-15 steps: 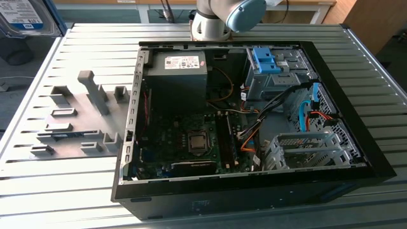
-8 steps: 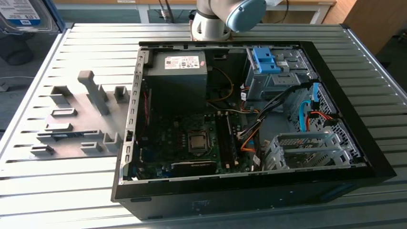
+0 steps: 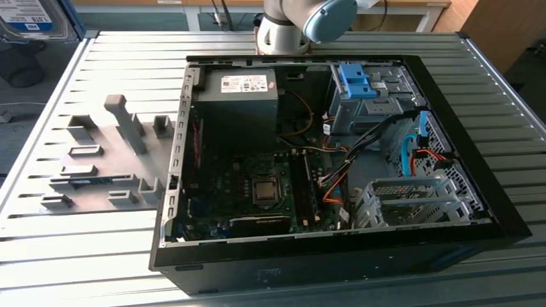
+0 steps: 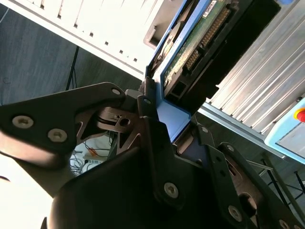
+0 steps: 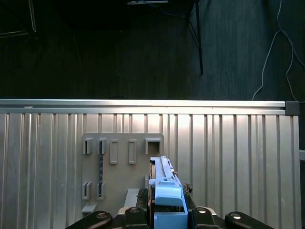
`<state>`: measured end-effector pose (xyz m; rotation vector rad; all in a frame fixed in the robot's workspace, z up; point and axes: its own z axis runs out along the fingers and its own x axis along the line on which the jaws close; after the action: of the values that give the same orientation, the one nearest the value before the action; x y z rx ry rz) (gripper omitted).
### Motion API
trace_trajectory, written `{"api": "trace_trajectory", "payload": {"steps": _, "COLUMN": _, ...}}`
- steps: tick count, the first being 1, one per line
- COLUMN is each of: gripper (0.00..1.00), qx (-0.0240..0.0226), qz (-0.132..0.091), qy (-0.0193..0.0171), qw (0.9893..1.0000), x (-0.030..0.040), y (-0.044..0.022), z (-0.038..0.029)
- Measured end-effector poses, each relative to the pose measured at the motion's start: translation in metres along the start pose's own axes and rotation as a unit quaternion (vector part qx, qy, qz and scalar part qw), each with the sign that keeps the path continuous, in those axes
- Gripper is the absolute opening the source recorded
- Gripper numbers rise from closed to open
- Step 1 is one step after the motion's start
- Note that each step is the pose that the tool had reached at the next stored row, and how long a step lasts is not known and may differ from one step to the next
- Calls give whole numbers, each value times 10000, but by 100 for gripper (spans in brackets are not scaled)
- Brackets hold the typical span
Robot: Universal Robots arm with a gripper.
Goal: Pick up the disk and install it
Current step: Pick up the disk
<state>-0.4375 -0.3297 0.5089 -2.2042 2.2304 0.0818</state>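
The gripper is clamped on the disk. In both wrist views its dark metal fingers press on the blue plastic rail at the disk's near end. The disk stands out ahead of the gripper, edge-on, with its green circuit board and connector pins bare on one face. In the exterior view the labelled face of the disk shows past the table's corner, at the exterior view's left.

The disk looks like a stiff metal slab, probably fairly heavy for its size. It would likely take a knock badly and could slip on smooth metal. The plastic rails seem the safest hold, well away from the board and pins.

Beyond the gripper lies a ribbed metal table. On it, ahead of the gripper, is a grey fixture plate with rectangular slots. Further off is an open computer case, holding a grey drive cage and a blue latch piece. Past the table's edge are a dark floor and loose cables.
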Motion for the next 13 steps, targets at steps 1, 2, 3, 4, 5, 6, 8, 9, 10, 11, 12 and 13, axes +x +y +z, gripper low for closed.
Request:
{"api": "trace_trajectory", "payload": {"steps": 1, "gripper": 36, "qx": 0, "qz": 0, "qy": 0, "qw": 10000, "x": 0, "y": 0, "z": 0}}
{"api": "trace_trajectory", "payload": {"steps": 2, "gripper": 36, "qx": 0, "qz": 0, "qy": 0, "qw": 10000, "x": 0, "y": 0, "z": -1}}
{"api": "trace_trajectory", "payload": {"steps": 3, "gripper": 36, "qx": 0, "qz": 0, "qy": 0, "qw": 10000, "x": 0, "y": 0, "z": -1}}
{"api": "trace_trajectory", "payload": {"steps": 4, "gripper": 36, "qx": 0, "qz": 0, "qy": 0, "qw": 10000, "x": 0, "y": 0, "z": -1}}
{"api": "trace_trajectory", "payload": {"steps": 5, "gripper": 36, "qx": 0, "qz": 0, "qy": 0, "qw": 10000, "x": 0, "y": 0, "z": -1}}
{"api": "trace_trajectory", "payload": {"steps": 6, "gripper": 36, "qx": 0, "qz": 1, "qy": 0, "qw": 10000, "x": -1, "y": -3, "z": -1}}
{"api": "trace_trajectory", "payload": {"steps": 8, "gripper": 36, "qx": 0, "qz": 0, "qy": 0, "qw": 10000, "x": -1, "y": -14, "z": -2}}
{"api": "trace_trajectory", "payload": {"steps": 9, "gripper": 36, "qx": 0, "qz": 0, "qy": 0, "qw": 10000, "x": 0, "y": -20, "z": -1}}
{"api": "trace_trajectory", "payload": {"steps": 10, "gripper": 36, "qx": 0, "qz": -1, "qy": 0, "qw": 10000, "x": 0, "y": -29, "z": -2}}
{"api": "trace_trajectory", "payload": {"steps": 11, "gripper": 36, "qx": 0, "qz": 0, "qy": 0, "qw": 10000, "x": -1, "y": -40, "z": -2}}
{"api": "trace_trajectory", "payload": {"steps": 12, "gripper": 36, "qx": 0, "qz": 0, "qy": 0, "qw": 10000, "x": -1, "y": -51, "z": -3}}
{"api": "trace_trajectory", "payload": {"steps": 13, "gripper": 36, "qx": 0, "qz": 0, "qy": 0, "qw": 10000, "x": -1, "y": -62, "z": -3}}
